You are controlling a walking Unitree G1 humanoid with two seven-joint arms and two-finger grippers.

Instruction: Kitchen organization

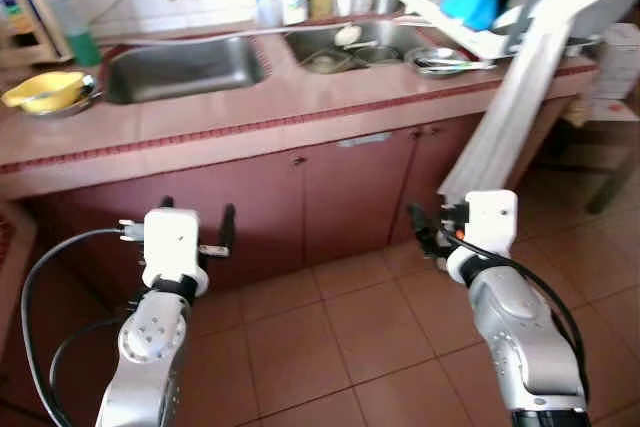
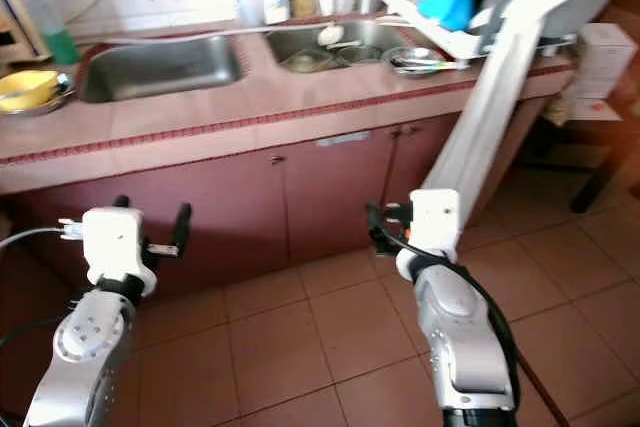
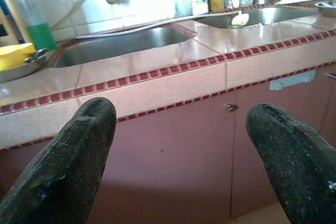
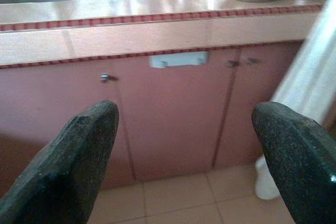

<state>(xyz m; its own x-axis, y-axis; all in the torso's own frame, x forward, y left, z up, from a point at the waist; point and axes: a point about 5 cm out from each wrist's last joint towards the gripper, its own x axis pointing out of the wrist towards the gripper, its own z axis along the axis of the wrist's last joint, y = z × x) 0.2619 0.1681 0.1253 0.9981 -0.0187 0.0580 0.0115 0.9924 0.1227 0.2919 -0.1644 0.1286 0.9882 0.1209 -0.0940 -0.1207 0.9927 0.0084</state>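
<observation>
Both hands hang empty in front of the cabinet doors (image 1: 330, 197), below the table (image 1: 230, 132) edge, so the organizing looks barely begun. The left hand (image 3: 181, 145) has its fingers (image 3: 79, 150) wide apart with nothing between them; the right hand (image 4: 191, 150) is likewise spread and holds nothing. Everything to sort lies ahead of and above both hands, well apart from them. Beyond the left hand sit a yellow bowl (image 1: 42, 90) in a metal dish and a green bottle (image 1: 72, 22), next to the near-empty left basin (image 1: 185, 67). Beyond the right hand, the right basin (image 1: 350, 45) holds dishes, a metal plate (image 1: 440, 60) rests by it, and a crowded rack (image 1: 510, 7) with a blue item (image 1: 470, 5) stands further on. A white cloth hangs by the right hand. All of it remains to be handled.
</observation>
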